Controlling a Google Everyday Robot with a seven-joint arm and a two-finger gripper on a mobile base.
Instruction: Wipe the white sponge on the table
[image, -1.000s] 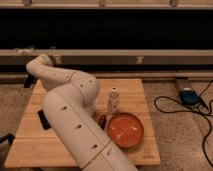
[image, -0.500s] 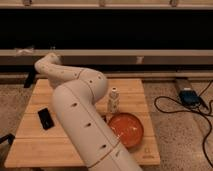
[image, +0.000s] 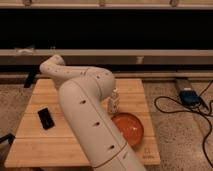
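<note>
We're on the table (image: 55, 145) now, and the big white arm (image: 85, 115) rises from the front edge, bends over the middle and reaches to the far left corner; the gripper hangs low over the table, hidden behind the arm, its fingers together; whether anything sits between them we cannot tell; the white sponge we cannot make out, as the arm hides much of the top; a black slab (image: 46, 118) lies near the left edge; a small white bottle (image: 114, 101) stands upright just behind an orange bowl (image: 128, 128) toward the right front corner
</note>
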